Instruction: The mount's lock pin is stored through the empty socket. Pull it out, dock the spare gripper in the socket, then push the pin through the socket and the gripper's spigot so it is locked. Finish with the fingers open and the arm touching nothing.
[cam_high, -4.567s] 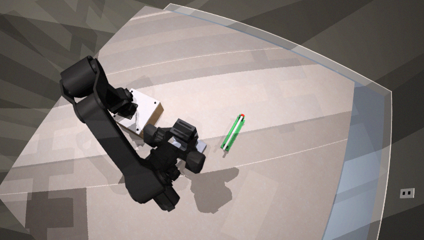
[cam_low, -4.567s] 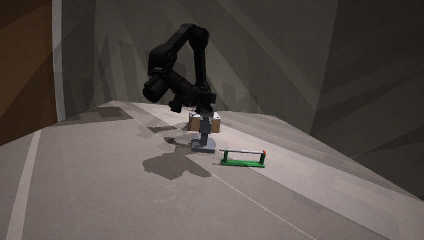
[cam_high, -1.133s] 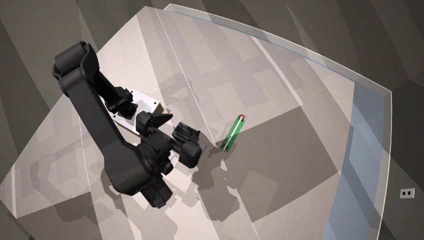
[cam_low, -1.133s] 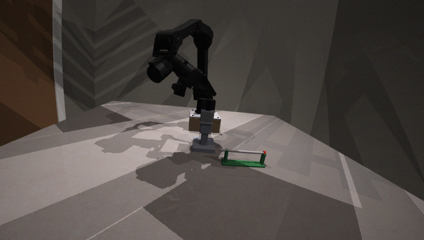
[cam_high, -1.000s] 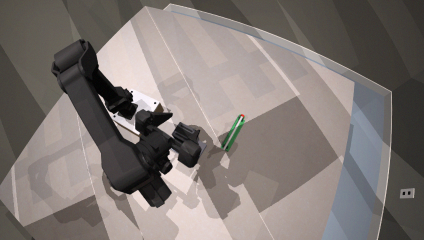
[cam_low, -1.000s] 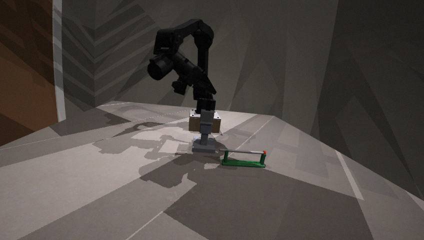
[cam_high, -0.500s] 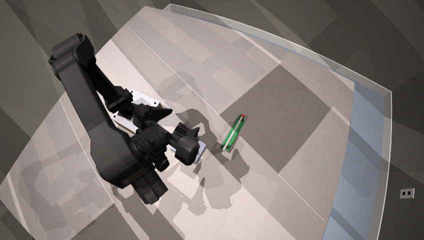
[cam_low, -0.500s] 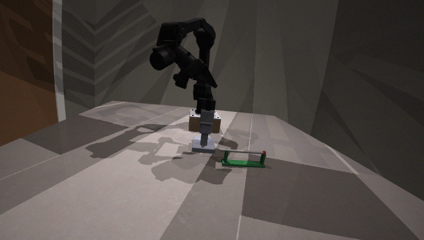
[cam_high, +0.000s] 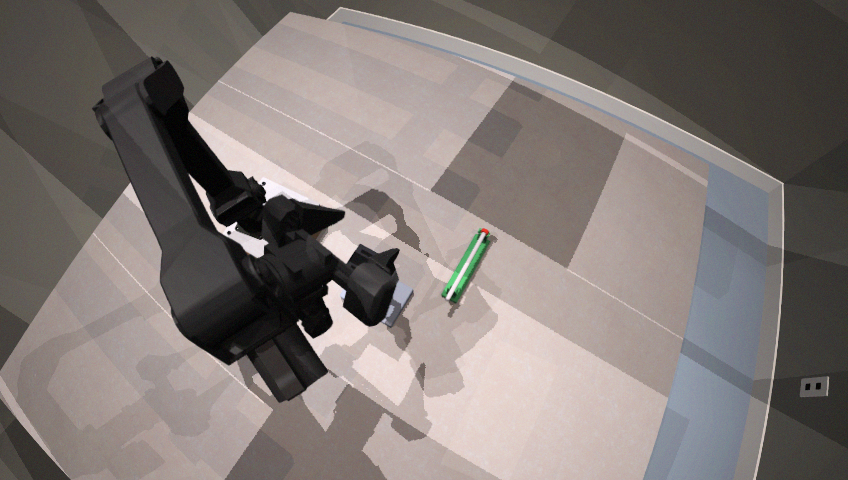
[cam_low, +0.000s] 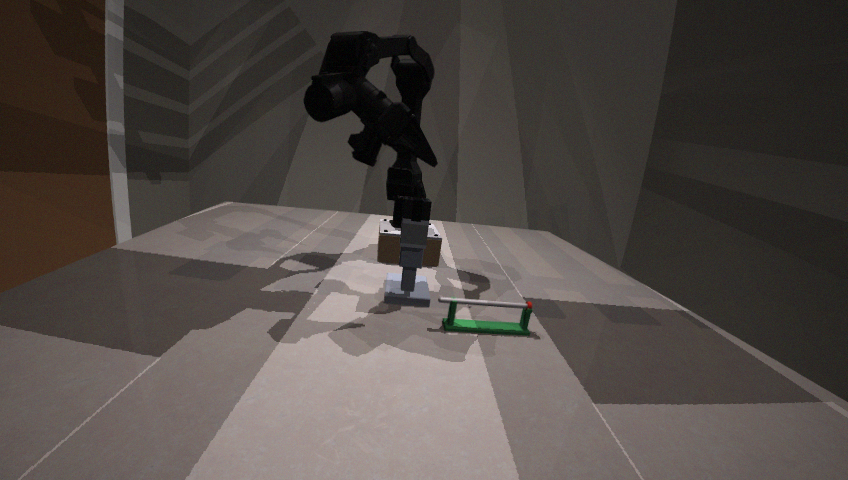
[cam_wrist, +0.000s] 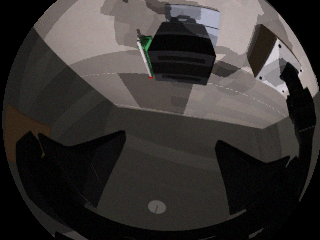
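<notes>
Stone-look tabletop (cam_high: 535, 344) (cam_low: 357, 404) (cam_wrist: 65, 42), beige with patchy shadows, dull grey wall (cam_low: 577, 118) behind. Lock pin, a thin off-white rod with a red end (cam_high: 467, 264) (cam_low: 490, 302) (cam_wrist: 144, 59), lies lengthwise across the uprights of a bright green stand (cam_high: 477, 252) (cam_low: 487, 325) (cam_wrist: 147, 42), beside the mount, out of the socket. Mount has a square pale blue-grey base (cam_high: 404, 297) (cam_low: 407, 298) (cam_wrist: 212, 20) and a narrow grey post (cam_low: 408, 278). Boxy black spare gripper (cam_high: 364, 254) (cam_low: 411, 209) (cam_wrist: 172, 140), slotted face, stands upright above the post; looks docked, exact seating can't be told.

Arm's black gripper (cam_high: 370, 231) (cam_low: 429, 164) (cam_wrist: 172, 140) is spread wide, nothing held; pointed, wedge-shaped fingers.

Pin probably light, stiff, smooth, likely to roll or twist in the grip. Best hold: near the red end, leaving the plain end free to go in. Stand looks like rigid plastic, probably light enough to drag. Next, likely: back clear of the spare gripper, fetch the pin. Risk: a finger knocks the spare gripper.
</notes>
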